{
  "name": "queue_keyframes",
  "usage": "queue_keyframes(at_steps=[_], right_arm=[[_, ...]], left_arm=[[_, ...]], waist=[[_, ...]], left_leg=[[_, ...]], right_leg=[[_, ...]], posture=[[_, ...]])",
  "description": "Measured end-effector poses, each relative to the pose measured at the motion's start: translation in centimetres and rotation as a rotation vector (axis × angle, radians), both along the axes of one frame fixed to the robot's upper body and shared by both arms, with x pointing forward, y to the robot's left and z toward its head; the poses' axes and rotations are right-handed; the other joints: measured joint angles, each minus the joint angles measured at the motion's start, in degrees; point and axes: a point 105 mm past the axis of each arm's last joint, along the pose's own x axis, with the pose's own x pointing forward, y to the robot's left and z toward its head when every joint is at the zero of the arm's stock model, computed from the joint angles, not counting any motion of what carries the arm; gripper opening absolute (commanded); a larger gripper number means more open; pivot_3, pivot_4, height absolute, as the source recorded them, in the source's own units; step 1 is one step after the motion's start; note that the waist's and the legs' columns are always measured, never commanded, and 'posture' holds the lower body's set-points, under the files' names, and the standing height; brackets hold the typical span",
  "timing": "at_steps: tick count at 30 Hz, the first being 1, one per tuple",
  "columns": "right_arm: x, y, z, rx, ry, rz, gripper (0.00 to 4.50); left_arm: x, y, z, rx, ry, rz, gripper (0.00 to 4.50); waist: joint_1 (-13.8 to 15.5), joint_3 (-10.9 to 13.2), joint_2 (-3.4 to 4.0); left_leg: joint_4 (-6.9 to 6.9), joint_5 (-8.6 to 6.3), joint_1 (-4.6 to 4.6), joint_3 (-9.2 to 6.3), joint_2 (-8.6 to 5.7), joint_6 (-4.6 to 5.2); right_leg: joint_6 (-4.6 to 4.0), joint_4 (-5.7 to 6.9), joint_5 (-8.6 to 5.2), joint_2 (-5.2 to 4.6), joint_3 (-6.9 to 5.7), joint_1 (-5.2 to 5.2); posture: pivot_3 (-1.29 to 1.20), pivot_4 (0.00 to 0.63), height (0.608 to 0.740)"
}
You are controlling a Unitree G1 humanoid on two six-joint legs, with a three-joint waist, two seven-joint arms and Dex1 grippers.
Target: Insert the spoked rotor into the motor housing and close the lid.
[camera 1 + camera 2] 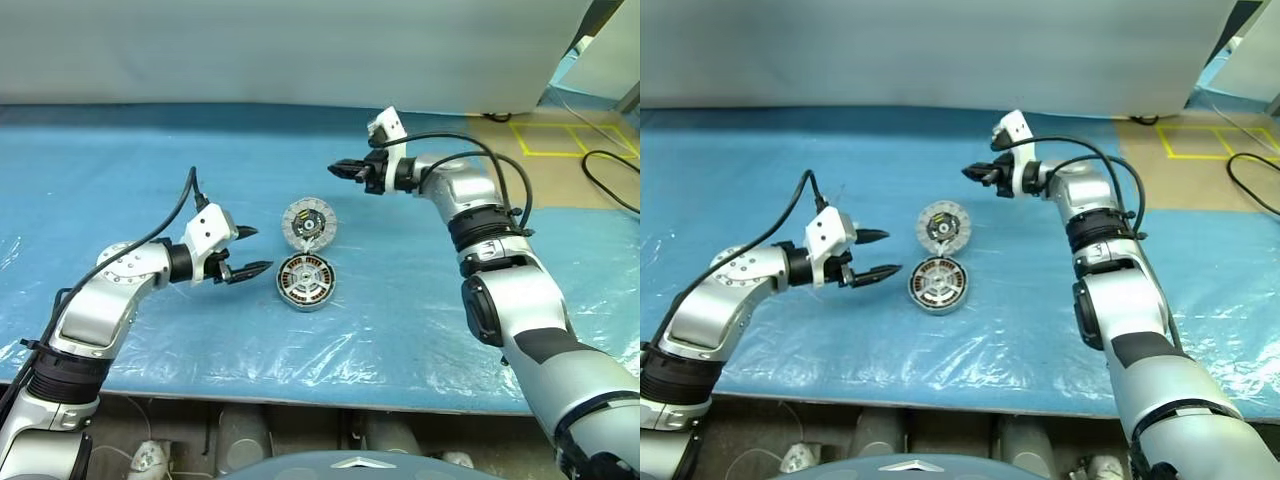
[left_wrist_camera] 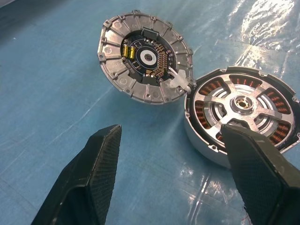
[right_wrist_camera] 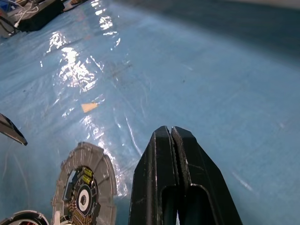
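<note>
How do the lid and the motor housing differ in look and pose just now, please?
The lid shows pale rim segments around a dark centre with small yellow parts; the motor housing shows copper windings behind silver spokes and a central hub. The lid leans tilted against the housing's rim, while the housing sits flat on the blue sheet. Both are round, metal and similar in width.

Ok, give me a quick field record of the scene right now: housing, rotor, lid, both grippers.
motor housing: on the blue sheet, open side up, copper windings showing
spoked rotor: silver spokes lie in the housing; seating cannot be confirmed
lid: off, just behind the housing, rims meeting, circuit face up
left gripper: open, empty, beside the housing
right gripper: shut, empty, raised behind the lid
blue sheet: covers the table
</note>
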Motion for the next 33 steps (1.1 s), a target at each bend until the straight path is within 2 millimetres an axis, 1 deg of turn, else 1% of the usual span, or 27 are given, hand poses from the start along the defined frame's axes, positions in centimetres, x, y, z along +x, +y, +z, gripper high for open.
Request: queue_keyframes(at_steps=[2,5,8,16,19,25,29,33], right_arm=[[-0.1,0.2,-0.9,0.008,0.04,0.007,0.02],[-1.0,0.7,-1.9,0.028,0.085,0.077,0.02],[-1.5,1.0,-3.0,0.027,0.123,0.109,0.02],[-2.5,1.5,-3.9,0.036,0.151,0.176,0.02],[-2.7,1.5,-3.8,0.043,0.159,0.2,0.02],[-3.5,0.9,-2.5,0.039,0.131,0.263,0.02],[-3.8,0.6,-2.7,0.037,0.14,0.264,0.02],[-3.9,0.2,-2.9,0.03,0.144,0.254,0.02]], left_arm=[[0.0,0.0,0.0,0.0,0.0,0.0,3.57],[0.0,0.0,0.0,0.0,-0.001,0.0,3.57],[0.0,0.0,0.0,0.001,0.0,0.0,3.57],[0.1,0.0,0.1,0.002,0.004,0.002,3.57],[0.1,0.0,0.1,0.007,0.001,0.001,3.57],[0.1,-0.2,0.0,0.015,0.006,-0.008,3.57],[0.0,-0.6,-0.1,0.018,0.007,-0.023,3.57],[0.3,-0.8,0.4,0.019,-0.008,-0.03,3.57]], waist=[[0.1,0.0,0.0],[0.2,0.0,0.01],[0.4,0.0,0.01],[1.0,0.0,0.01],[1.0,0.0,0.01],[1.1,0.0,0.01],[1.1,0.0,0.01],[1.1,0.0,0.01]], left_leg=[[0.04,0.0,-0.02,0.0,0.08,0.0],[0.07,0.0,-0.04,0.0,0.15,0.0],[0.09,0.0,-0.05,0.01,0.17,0.0],[0.09,0.0,-0.05,0.01,0.24,0.0],[0.1,0.0,-0.05,0.01,0.24,0.0],[0.1,0.0,-0.06,0.01,0.25,0.0],[0.11,0.0,-0.06,0.01,0.25,0.0],[0.12,0.0,-0.06,0.02,0.25,0.0]], right_leg=[[-0.02,0.02,-0.01,0.0,-0.05,0.0],[-0.05,0.03,-0.03,0.0,-0.13,0.02],[-0.06,0.06,-0.03,0.0,-0.15,0.02],[-0.12,0.07,-0.07,0.02,-0.21,0.02],[-0.12,0.07,-0.07,0.02,-0.21,0.03],[-0.12,0.07,-0.07,0.02,-0.23,0.03],[-0.12,0.09,-0.07,0.02,-0.23,0.03],[-0.12,0.09,-0.07,0.02,-0.23,0.04]], posture=[[0.0,0.15,0.74],[0.0,0.15,0.74],[0.0,0.15,0.74],[0.0,0.15,0.74],[0.0,0.15,0.74],[0.0,0.15,0.74],[0.0,0.15,0.74],[0.0,0.15,0.74]])
